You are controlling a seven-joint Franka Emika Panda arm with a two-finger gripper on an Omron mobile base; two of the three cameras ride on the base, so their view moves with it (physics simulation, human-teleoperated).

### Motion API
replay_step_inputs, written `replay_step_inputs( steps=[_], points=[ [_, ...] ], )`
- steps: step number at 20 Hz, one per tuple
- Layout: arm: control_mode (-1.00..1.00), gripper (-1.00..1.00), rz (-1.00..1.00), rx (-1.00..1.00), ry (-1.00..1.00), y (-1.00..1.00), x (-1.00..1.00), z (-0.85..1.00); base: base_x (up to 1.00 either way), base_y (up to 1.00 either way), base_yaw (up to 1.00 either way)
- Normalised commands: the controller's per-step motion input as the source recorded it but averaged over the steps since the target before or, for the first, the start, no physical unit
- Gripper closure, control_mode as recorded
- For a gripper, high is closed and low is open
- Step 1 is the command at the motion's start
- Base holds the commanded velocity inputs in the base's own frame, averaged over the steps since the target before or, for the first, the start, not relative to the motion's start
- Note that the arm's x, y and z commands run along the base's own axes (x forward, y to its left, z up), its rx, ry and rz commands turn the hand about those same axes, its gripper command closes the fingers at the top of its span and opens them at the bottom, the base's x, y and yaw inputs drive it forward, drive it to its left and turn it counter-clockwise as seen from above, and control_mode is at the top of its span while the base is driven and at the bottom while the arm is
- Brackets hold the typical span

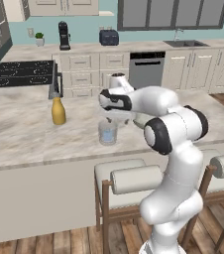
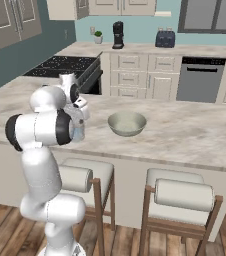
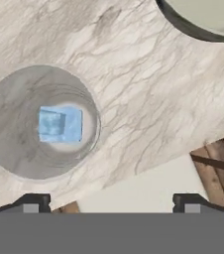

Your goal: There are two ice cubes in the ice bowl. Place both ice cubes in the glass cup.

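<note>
Here, glass cup point(image 3: 42, 124) upright, mouth up, ice cubes point(image 3: 59, 124) inside.

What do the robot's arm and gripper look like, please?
The arm is made of glossy white, rounded segments joined by dark, nearly black bands at the joints, with no loose cables or markings visible. The gripper ends in two small dark fingertips, each blocky with a lighter grey face.

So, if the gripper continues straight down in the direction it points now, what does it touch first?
Probably the bare counter just beside the glass cup; the open gripper seems offset from the cup, though depth is unclear.
</note>
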Motion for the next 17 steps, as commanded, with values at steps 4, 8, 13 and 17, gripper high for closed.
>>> replay_step_inputs(
  steps=[4,8,13,17],
  points=[
    [-1.0,-1.0,0.15,-0.01,-0.04,-0.93,-1.0,-0.31,0.0,0.0,0.0],
    [-1.0,-1.0,0.11,0.0,-0.03,-1.0,-1.0,-0.3,0.0,0.0,0.0],
    [-1.0,-1.0,0.04,0.0,-0.18,-1.0,-1.0,-0.46,0.0,0.0,0.0],
    [-1.0,-1.0,-0.11,0.01,-0.31,-0.77,-0.77,-0.13,0.0,0.0,0.0]
  ],
)
